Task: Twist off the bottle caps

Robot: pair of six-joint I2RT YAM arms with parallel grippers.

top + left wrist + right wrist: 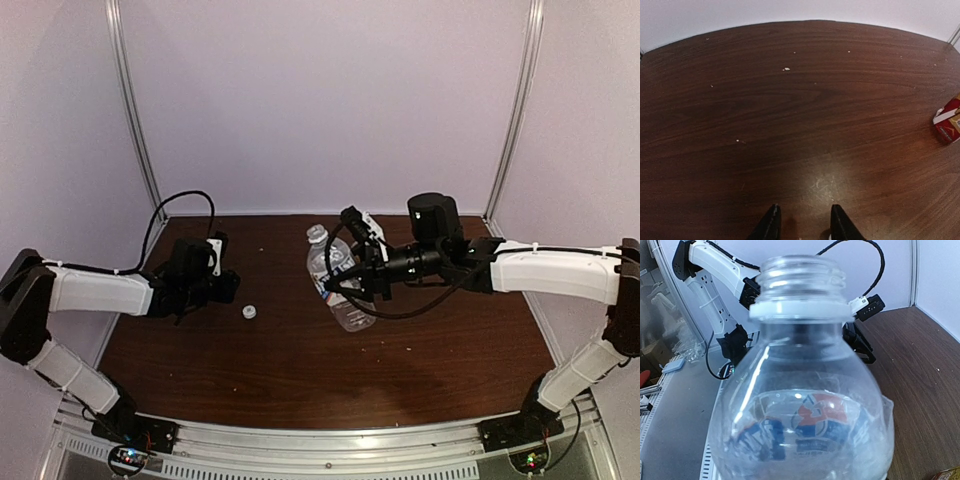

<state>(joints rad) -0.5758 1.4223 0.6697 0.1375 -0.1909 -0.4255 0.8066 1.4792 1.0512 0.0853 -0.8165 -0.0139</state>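
Note:
My right gripper is shut on a clear bottle with a white-blue label, holding it tilted above the table. The bottle fills the right wrist view and hides the fingers. Its threaded neck is bare, with only the white ring below it. One white bottle cap lies loose on the dark wood, just right of my left gripper. The left gripper hangs low over the table with its fingers apart and nothing between them. A red-yellow object shows at the right edge of the left wrist view.
The brown wooden table is ringed by pale walls at the back and sides. Black cables loop off both wrists, one behind the left arm. Small white specks dot the wood.

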